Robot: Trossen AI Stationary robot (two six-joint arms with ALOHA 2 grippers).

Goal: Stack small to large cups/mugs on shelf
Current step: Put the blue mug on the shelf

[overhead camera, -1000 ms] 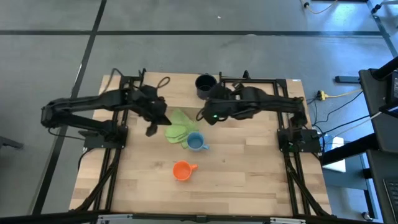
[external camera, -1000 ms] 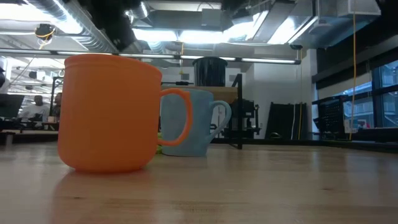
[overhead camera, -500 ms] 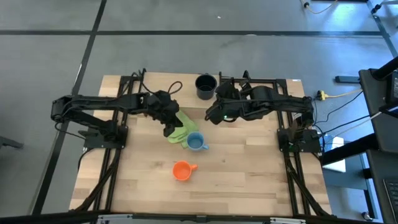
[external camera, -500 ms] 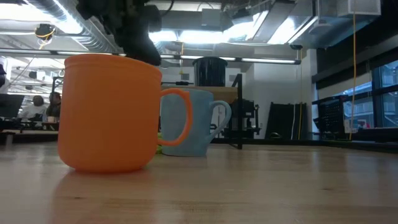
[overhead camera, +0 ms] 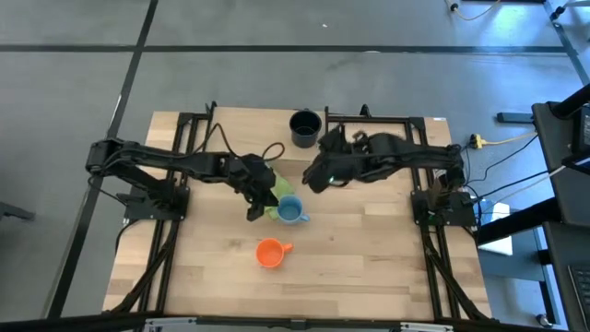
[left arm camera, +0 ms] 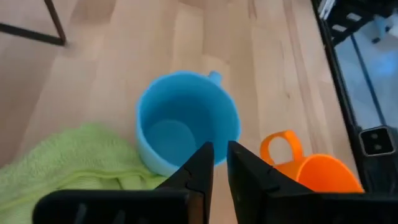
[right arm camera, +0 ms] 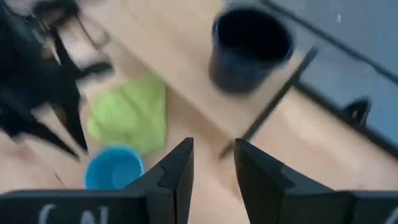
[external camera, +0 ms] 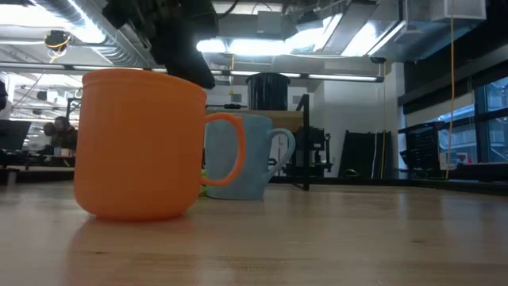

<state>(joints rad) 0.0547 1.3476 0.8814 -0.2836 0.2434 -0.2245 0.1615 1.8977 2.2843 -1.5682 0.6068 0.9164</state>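
Observation:
The light blue mug [overhead camera: 290,211] stands upright on the tabletop, its base against the green cloth [overhead camera: 266,195]. The small orange mug [overhead camera: 269,252] stands nearer the near edge, and takes up the left part of the low view [external camera: 141,143]. The dark navy mug [overhead camera: 304,127] stands on the low shelf [right arm camera: 193,56] at the far edge. My left gripper [overhead camera: 253,210] hovers shut just left of the blue mug [left arm camera: 186,124], above the cloth's edge. My right gripper [overhead camera: 313,180] is open, raised between the navy mug [right arm camera: 250,48] and the blue mug.
The shelf's thin black legs [external camera: 305,143] stand behind the blue mug [external camera: 242,155]. Both arms' black base frames [overhead camera: 157,198] run along the table's left and right sides. Bare wood lies around the orange mug [left arm camera: 311,171] toward the near edge.
My left gripper has swung toward the table's right and near edge, passing over the green cloth and ending beside the light blue mug. The mugs and the cloth have stayed where they were.

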